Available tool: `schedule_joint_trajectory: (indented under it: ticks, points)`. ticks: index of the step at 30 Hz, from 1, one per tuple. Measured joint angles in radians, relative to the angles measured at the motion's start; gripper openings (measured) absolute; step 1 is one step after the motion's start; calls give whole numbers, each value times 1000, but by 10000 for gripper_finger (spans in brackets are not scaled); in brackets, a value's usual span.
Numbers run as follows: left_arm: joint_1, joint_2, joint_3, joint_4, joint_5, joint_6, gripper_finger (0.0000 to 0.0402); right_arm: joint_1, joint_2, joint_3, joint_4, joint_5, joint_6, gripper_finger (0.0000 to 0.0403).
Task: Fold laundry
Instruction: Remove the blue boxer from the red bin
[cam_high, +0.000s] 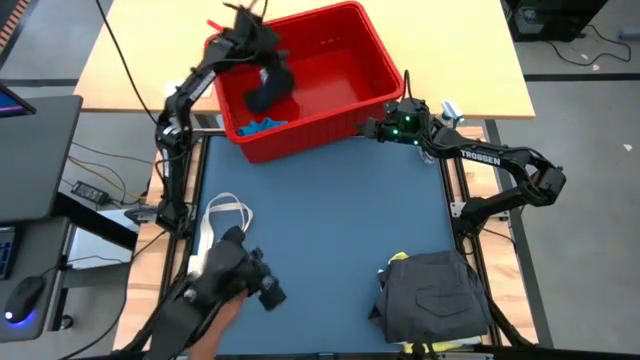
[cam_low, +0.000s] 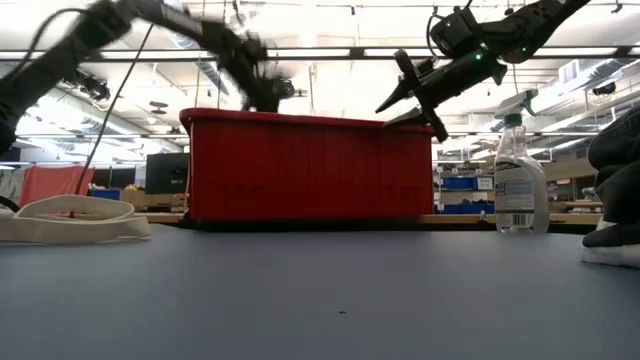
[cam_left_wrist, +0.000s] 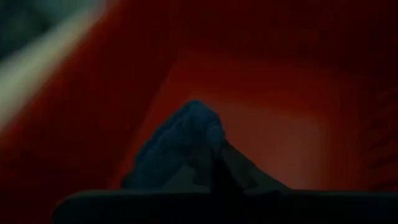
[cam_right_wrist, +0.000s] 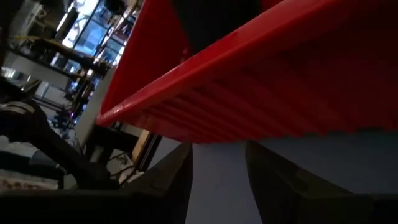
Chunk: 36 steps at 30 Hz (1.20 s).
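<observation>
My left gripper (cam_high: 262, 62) reaches down into the red bin (cam_high: 335, 40) and is shut on a dark navy garment (cam_high: 268, 90), which also shows at the lower middle of the left wrist view (cam_left_wrist: 186, 140). A blue cloth (cam_high: 262, 127) lies on the bin's floor by its near wall. My right gripper (cam_high: 374, 127) is open and hovers at the bin's near right corner, level with the rim (cam_low: 400, 97); its fingers frame the bin's wall (cam_right_wrist: 217, 162). A folded dark grey garment (cam_high: 435, 295) lies at the table's near right, with a yellow piece (cam_high: 398, 259) showing at its edge. My left gripper holds the dark navy garment by a bunched upper part (cam_left_wrist: 199, 124), coming from above and pointing down into the bin. The cloth (cam_high: 270, 100) hangs slack below the fingers. Whether its lower end rests on the bin's floor cannot be told.
A cream tote bag (cam_high: 226, 212) lies at the table's left edge. A person's arm with a dark object (cam_high: 245, 272) reaches in at the near left. A spray bottle (cam_low: 520, 180) stands behind the table's right side. Blue table surface (cam_high: 330, 220) lies bare in the middle.
</observation>
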Motion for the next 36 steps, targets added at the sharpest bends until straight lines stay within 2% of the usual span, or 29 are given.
schedule_joint_trajectory:
  ticks: [5, 10, 15, 18, 21, 24, 26, 31, 36]
  points:
    - [-60, -143, 119, 9, 184, 25, 2, 0, 0, 0, 5, -35, -37, 156]
    - [-163, -310, 93, 72, 263, 25, 1, 0, 0, 0, 5, -101, -71, 156]
    - [-290, -422, 94, 15, 333, -41, 2, 7, 0, 0, 5, -171, -94, 156]
    - [-386, -442, 94, -98, 339, -132, 3, 13, 0, 0, 2, -205, -95, 156]
    - [-503, -435, 85, -225, 222, -229, 2, 25, -3, 0, -4, -224, -95, 156]
    - [-641, -432, 5, -233, 63, -304, 2, 39, -8, 0, -10, -225, -103, 156]
    - [-716, -432, -80, -191, 30, -367, 1, 50, -10, 0, -16, -224, -118, 156]
    - [-871, -430, -363, 84, 25, -530, 1, 74, -23, 0, -72, -196, -136, 156]
    - [-962, -429, -594, 364, 59, -676, 1, 106, -58, 0, -173, -139, -190, 156]
